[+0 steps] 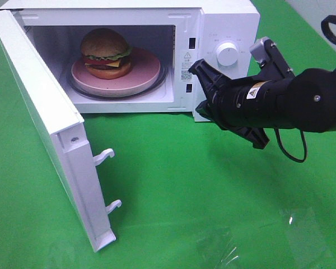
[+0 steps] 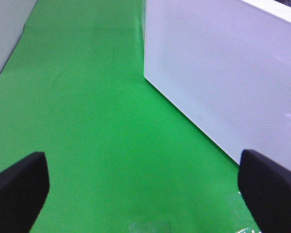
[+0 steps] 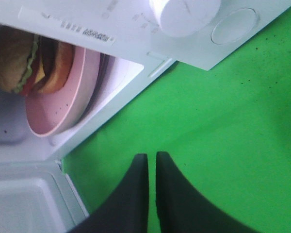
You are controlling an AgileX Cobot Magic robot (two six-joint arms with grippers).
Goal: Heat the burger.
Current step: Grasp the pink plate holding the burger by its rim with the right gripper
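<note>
My right pincer (image 3: 152, 156) was clenched empty beside the open microwave (image 1: 235, 22); my left pincer (image 2: 143, 182) hung released. I saw the burger (image 1: 105, 51) on the pink plate (image 1: 145, 68) inside, at nine o'clock from the right pincer.

The right gripper (image 3: 152, 156) is formed of tapered black fingers (image 3: 131, 194), its black arm (image 1: 291, 101) marked with a yellow label (image 1: 253, 92).

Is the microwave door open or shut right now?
Open. The microwave door stands swung wide, latch hooks exposed, and the burger on its pink plate shows inside.
</note>
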